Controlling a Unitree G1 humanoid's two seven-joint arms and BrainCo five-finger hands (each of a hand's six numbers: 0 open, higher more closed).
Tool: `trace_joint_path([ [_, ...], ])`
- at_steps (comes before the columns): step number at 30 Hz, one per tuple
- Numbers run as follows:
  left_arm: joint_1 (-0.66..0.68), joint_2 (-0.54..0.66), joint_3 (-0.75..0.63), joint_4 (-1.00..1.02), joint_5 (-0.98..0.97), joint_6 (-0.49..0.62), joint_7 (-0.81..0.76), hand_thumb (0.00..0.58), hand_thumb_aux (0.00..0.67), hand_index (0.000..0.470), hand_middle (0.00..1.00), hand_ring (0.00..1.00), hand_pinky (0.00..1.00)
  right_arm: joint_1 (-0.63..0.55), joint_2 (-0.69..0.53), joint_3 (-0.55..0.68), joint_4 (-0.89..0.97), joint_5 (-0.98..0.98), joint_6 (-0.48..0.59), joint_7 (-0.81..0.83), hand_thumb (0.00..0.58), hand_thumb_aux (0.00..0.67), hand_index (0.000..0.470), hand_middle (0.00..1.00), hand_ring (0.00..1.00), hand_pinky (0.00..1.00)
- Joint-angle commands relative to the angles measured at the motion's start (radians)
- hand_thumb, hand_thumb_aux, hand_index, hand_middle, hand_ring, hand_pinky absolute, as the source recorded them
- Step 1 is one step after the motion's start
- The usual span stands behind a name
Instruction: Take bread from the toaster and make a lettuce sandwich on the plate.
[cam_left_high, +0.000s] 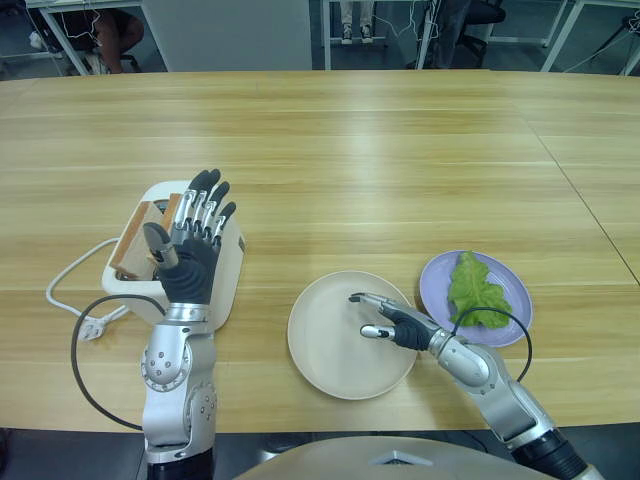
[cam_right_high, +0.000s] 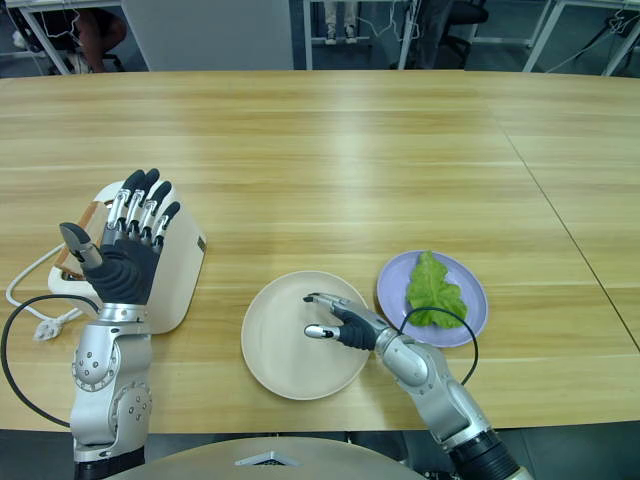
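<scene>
The bread (cam_left_high: 135, 245) stands in the toaster (cam_left_high: 231, 268) at the left of the frame, its top edges showing above the slots. It looks light, dry and crumbly, so I would pinch a slice gently by its upper edge and lift it straight up. The left robot hand (cam_left_high: 195, 245) is raised just in front of the toaster, fingers spread and empty. The right robot hand (cam_left_high: 395, 322) rests over the cream plate (cam_left_high: 320, 350) at lower centre, fingers apart, holding nothing. The lettuce (cam_left_high: 475, 290), soft and floppy, lies on the purple plate (cam_left_high: 518, 290) at lower right.
</scene>
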Motion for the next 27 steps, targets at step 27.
trace_joint_path([
  [27,-0.025,-0.002,-0.008,0.056,0.035,-0.046,0.003,0.000,0.000,0.000,0.00,0.00,0.00,-0.104,0.055,-0.027,0.073,0.013,-0.015,-0.096,0.000,0.000,0.000,0.00,0.00,0.00],
])
